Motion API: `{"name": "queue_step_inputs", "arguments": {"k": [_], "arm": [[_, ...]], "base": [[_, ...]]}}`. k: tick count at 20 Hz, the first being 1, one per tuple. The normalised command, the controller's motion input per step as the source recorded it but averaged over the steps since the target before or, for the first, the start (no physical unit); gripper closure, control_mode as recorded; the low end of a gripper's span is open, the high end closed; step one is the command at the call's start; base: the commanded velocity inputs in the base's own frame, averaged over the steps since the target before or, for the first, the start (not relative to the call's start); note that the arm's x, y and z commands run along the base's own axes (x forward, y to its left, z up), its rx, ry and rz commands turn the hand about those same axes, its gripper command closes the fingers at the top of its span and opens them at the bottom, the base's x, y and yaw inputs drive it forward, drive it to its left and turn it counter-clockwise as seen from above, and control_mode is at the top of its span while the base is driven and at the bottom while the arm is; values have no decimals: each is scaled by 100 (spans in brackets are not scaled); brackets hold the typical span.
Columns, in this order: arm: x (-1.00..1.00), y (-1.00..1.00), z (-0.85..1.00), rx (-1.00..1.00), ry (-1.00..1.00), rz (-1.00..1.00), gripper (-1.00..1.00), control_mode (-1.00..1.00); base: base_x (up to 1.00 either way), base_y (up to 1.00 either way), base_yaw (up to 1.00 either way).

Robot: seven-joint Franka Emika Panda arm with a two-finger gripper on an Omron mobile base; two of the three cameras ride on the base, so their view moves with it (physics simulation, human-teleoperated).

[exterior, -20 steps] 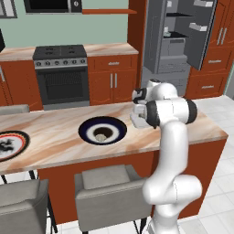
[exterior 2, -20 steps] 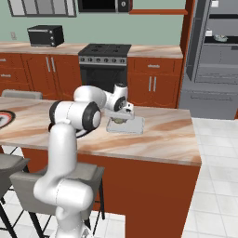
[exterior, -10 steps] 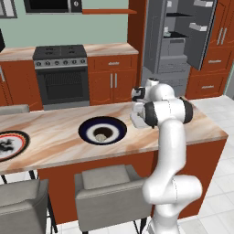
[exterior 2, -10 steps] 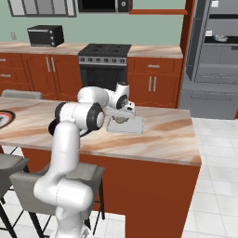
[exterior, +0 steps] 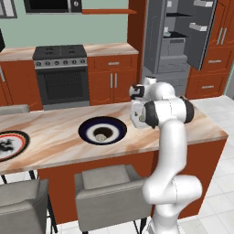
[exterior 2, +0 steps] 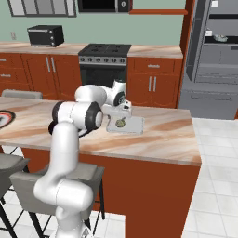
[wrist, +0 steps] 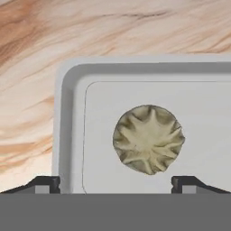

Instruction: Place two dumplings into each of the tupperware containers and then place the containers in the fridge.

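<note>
Step in hand looked like the drop-off of a dumpling — the gripper (wrist: 115, 182) hung over the pale grey tupperware container (wrist: 72, 135) with its jaws spread wide and nothing between them. One dumpling (wrist: 148, 139) lay on the floor of that tub, nearer one end wall than the middle, clear of both fingertips (wrist: 45, 184).

The grey tub sat toward the far edge of the counter (exterior 2: 158, 139), on the half nearer the fridge (exterior: 183, 41). It held that single dumpling (exterior 2: 120, 123), so by my reading it needed one more.

A second dumpling (exterior: 101, 135) rested in the dark centre of the dark-blue plate (exterior: 87, 130), mid-counter and well apart from the tub. Next move probably called for lifting clear of the rim, swinging across to the plate and closing on that lump.

The pale blue tub was possibly hidden behind the arm — could not tell. The fridge stood open beyond the counter's far end. A red-and-black-rimmed plate (exterior: 9, 144) lay at the counter's left end.
</note>
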Motion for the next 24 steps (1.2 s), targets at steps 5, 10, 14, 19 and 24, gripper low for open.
{"name": "queue_step_inputs", "arguments": {"k": [5, 10, 14, 19, 24], "arm": [[-97, 79, -2, -3, -4, 5, -100, -100], [-86, 100, 3, -9, -1, 4, -100, -100], [-36, 100, 20, -6, 3, 0, -100, -100], [-12, 91, 50, 0, 9, 0, -100, -100], [-14, 55, 20, 0, 17, 0, -100, -100]], "base": [[0, 0, 0], [0, 0, 0], [0, 0, 0], [0, 0, 0], [0, 0, 0]]}}
